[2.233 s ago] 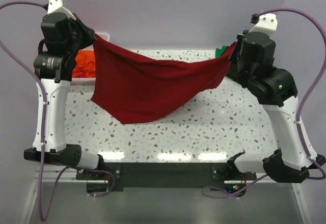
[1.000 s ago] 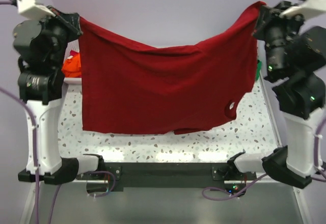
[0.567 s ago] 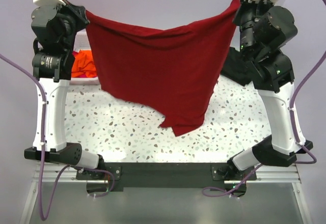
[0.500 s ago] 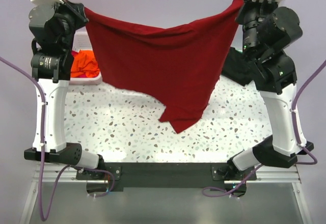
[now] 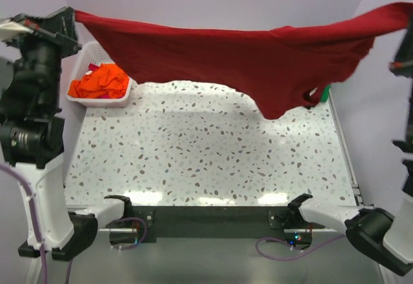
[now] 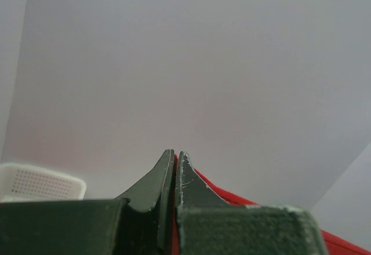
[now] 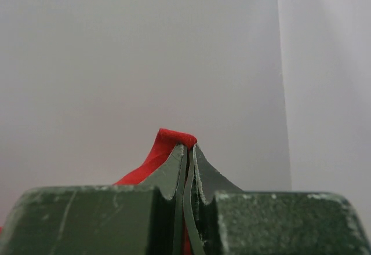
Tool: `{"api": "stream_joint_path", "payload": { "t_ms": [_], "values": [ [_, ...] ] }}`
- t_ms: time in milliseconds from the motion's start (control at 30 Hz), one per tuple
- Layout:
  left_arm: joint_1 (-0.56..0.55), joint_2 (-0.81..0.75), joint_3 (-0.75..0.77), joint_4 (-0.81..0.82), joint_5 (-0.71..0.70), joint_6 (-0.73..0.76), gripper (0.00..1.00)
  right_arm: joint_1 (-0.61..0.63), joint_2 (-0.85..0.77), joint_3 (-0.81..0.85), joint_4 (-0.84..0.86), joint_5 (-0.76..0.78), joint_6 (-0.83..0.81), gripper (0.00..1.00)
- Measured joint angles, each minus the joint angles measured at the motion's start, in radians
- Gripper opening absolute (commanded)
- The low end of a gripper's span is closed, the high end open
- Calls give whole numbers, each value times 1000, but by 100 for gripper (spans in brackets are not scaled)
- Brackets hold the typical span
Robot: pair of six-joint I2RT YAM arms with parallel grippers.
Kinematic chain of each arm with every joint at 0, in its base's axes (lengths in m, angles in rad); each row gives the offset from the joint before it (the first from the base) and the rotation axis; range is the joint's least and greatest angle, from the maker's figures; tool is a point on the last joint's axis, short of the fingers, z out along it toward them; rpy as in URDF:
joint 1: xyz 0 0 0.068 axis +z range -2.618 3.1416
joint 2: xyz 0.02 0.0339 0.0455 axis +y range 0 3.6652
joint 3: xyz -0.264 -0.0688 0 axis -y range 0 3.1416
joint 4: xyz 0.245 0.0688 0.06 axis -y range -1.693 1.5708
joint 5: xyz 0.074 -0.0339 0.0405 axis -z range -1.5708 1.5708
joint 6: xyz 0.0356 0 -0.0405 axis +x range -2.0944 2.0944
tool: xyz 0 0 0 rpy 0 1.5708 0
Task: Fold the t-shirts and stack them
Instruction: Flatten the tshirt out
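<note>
Two-point hold: clamps the dark red t-shirt [image 5: 245, 55] between pressed-together jaws of left gripper [image 6: 175, 154] and right gripper [image 7: 189, 148], stretches it high and wide, probably to flatten it for folding.

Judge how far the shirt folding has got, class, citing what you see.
Done: no folded or stacked shirt shows yet. In hand: the dark red t-shirt hangs stretched in the air between the left tool and right tool, both shut on its edges. Left: laying it down, folding it, then handling the orange t-shirt in the white basket.
</note>
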Motion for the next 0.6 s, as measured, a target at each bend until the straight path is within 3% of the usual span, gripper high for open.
{"api": "stream_joint_path", "payload": {
  "t_ms": [267, 600],
  "values": [
    [0, -150, 33, -9, 38, 0, 0, 0, -133, 65, -43, -98, 31, 0],
    [0, -96, 88, -45, 29, 0, 0, 0, -77, 64, -48, -162, 44, 0]
  ]
}}
